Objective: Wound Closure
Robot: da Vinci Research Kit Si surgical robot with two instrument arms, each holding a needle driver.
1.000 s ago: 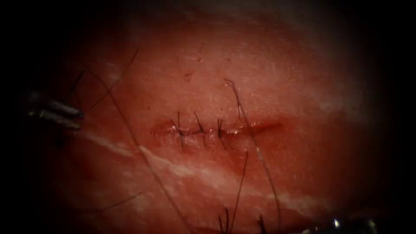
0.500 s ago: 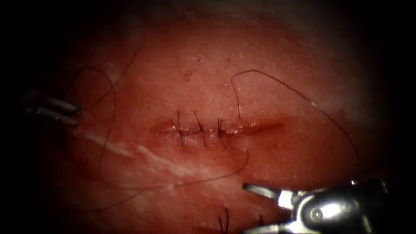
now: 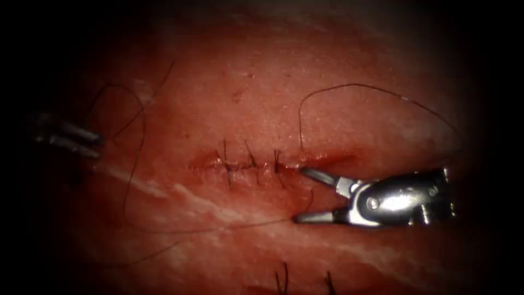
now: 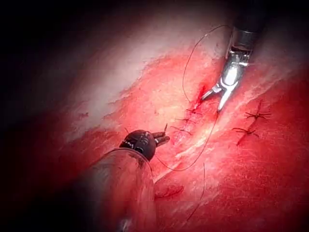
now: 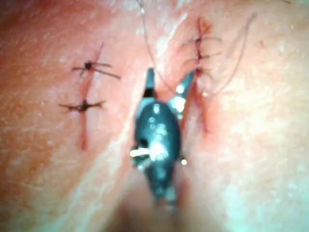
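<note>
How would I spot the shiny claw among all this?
Find the cut across the red tissue. At the cut's unstitched right end sits the right claw, bright silver, jaws spread wide. The left claw is dim, far off at the left.

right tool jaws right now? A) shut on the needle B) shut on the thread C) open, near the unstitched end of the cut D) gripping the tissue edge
C: the right tool has its jaws spread wide, holding nothing, one tip at the unstitched right end of the cut and the other below it, near the thread.
</note>
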